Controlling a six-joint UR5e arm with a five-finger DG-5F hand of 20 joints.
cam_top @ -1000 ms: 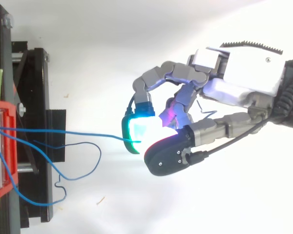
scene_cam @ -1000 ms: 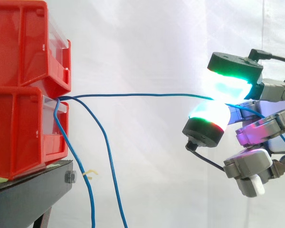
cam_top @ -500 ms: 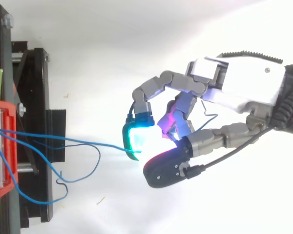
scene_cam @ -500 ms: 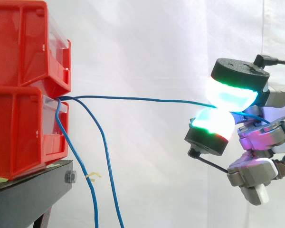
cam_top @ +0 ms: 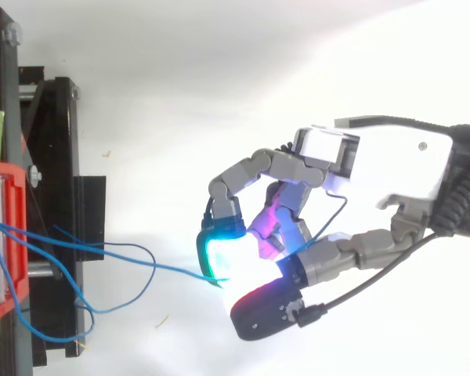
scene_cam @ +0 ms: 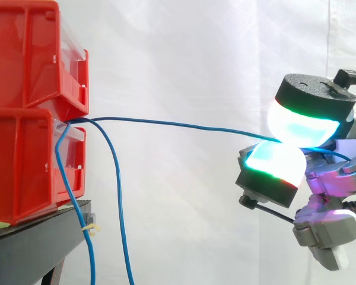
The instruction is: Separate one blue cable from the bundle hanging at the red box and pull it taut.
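Note:
Two red bins (scene_cam: pixel 29 107) are stacked on a black stand (scene_cam: pixel 35 243) at the left; in the top view the red bin (cam_top: pixel 4 235) is at the left edge. Several blue cables come out at the lower bin's lip. One blue cable (scene_cam: pixel 178 124) runs almost straight to the right and slightly down, and it also shows in the top view as a blue cable (cam_top: pixel 172 269). My hand (cam_top: pixel 376 168) pinches this cable between a glowing fingertip (scene_cam: pixel 302 123) above and the thumb's pad (scene_cam: pixel 276 163) below. The other cables (scene_cam: pixel 115 196) hang down beside the stand.
A white curtain (scene_cam: pixel 196 53) closes the background. The stand's black frame (cam_top: pixel 59 196) reaches out at the left in the top view. A small pale tie (scene_cam: pixel 92 228) sits on one hanging cable.
My hand has moved right and lower in the side view, toward the bottom of the top view, keeping its pinch. The held cable now slopes downward and the hanging cables have swung left.

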